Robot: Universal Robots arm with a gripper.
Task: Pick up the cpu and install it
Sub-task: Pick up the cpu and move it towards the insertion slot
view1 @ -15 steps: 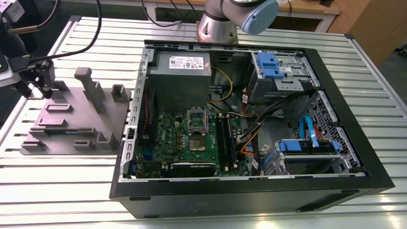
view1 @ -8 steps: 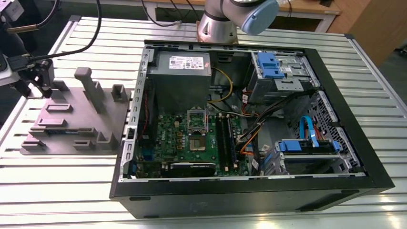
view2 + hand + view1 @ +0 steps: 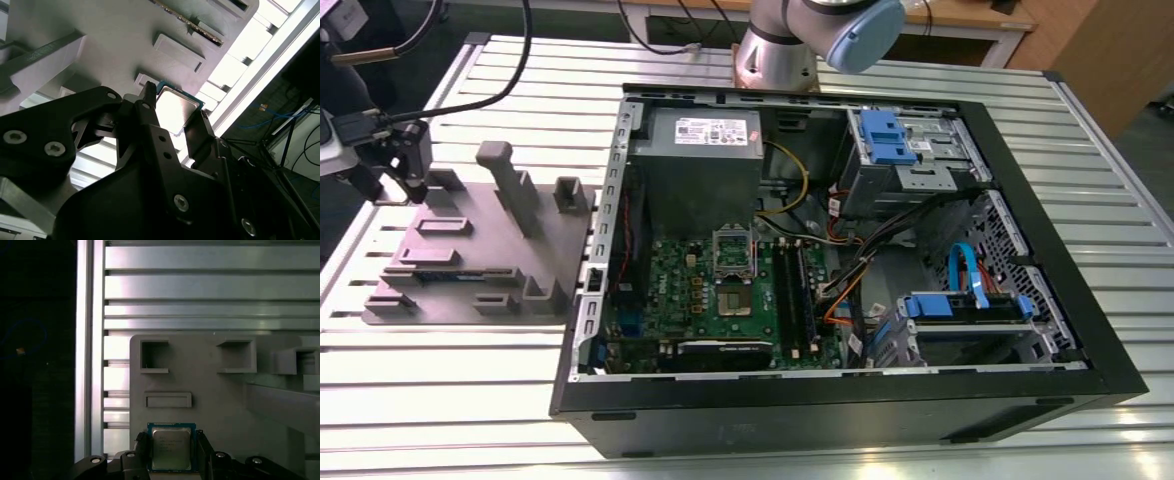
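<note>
The gripper (image 3: 171, 437) has its two fingers (image 3: 141, 445) closed on opposite edges of the cpu (image 3: 171, 450), at the near rim of the grey tray (image 3: 210, 385). The chip's other two edges are free. Beyond the tray lies bare slatted table (image 3: 200, 285). In the exterior view, the open computer case (image 3: 827, 420) sits to the tray's right.

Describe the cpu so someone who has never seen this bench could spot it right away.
Beside the open computer case, on the exterior view's left, sits a grey-purple tray of plastic blocks. Near its edge the hand grips the cpu: a small flat square with a pale silvery top, unlike the blocky plastic holders around it.
</note>
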